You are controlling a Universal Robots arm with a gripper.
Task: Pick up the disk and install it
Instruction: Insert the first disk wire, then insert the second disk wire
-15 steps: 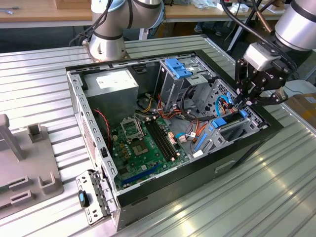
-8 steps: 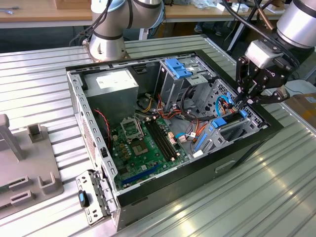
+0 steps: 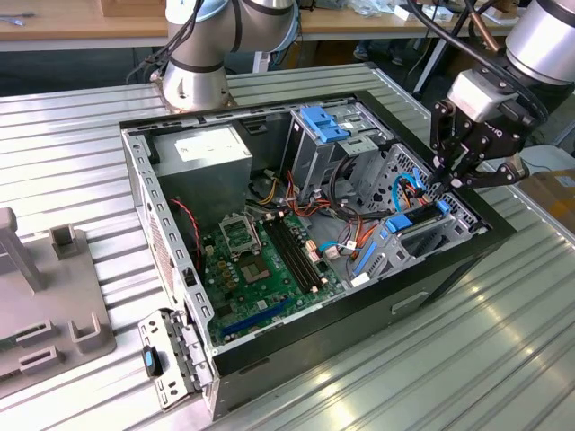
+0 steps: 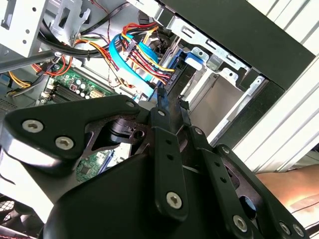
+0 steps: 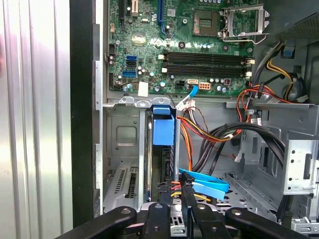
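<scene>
The disk sits edge-on below the part-open, empty gripper, inside the bay. It should be kept square to the bay walls and clear of the cables.

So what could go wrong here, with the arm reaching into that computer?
The gripper sits right beside the blue flat cable and the coloured wire bundle; it might snag or tug them. The disk stands edge-on in the narrow metal drive bay, so a slight tilt could jam it.

Blue-framed disk edge-up in bay
</scene>
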